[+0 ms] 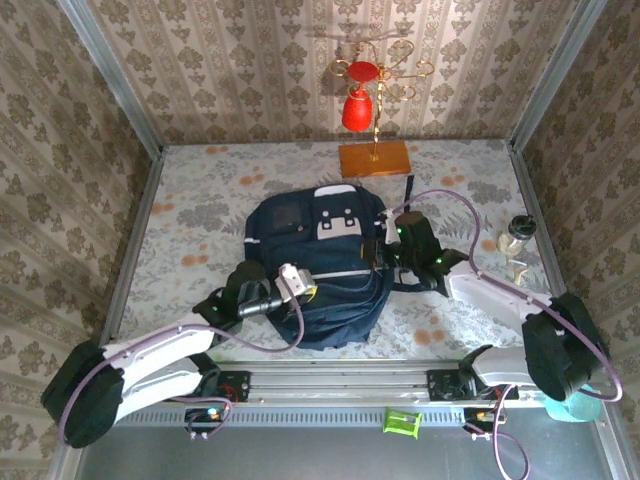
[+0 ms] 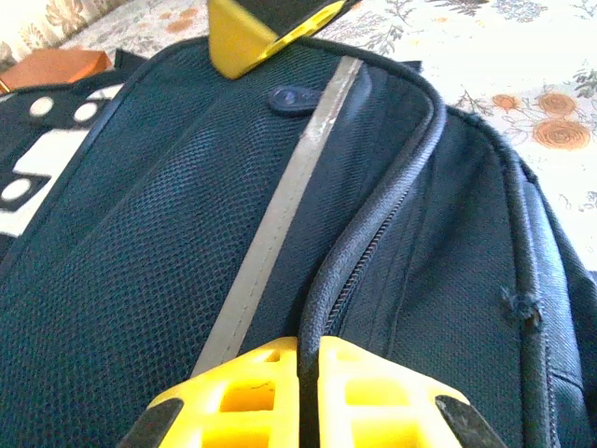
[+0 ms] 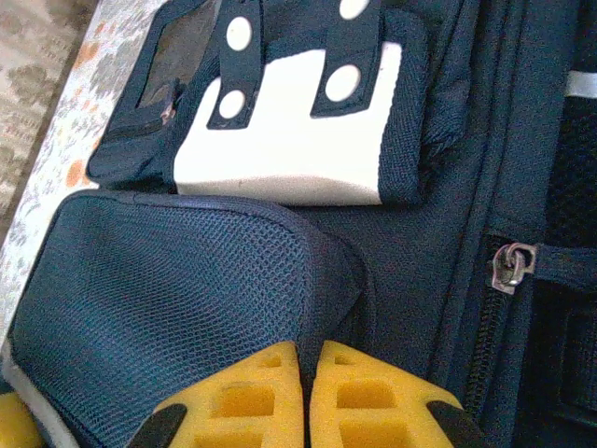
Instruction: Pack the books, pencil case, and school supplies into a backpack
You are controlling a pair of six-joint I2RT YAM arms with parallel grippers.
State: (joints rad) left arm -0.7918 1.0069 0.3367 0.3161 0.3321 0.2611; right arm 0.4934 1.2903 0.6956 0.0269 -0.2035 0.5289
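Evidently both arms held cloth alone: the left gripper (image 2: 308,373) was pinched tight on the raised piping beside the zip of the backpack (image 1: 320,270), which lay mid-table (image 1: 200,190), and the right gripper (image 3: 306,373) was clamped just as tight on a fold of its mesh pocket (image 3: 187,280). Such thin pinches could slip if the arms pulled apart, or the whole pack might drag across instead of opening. The right wrist view made out the zip pull (image 3: 510,266), too small to tell from above, while the top view gave the pack's lie between both arms.
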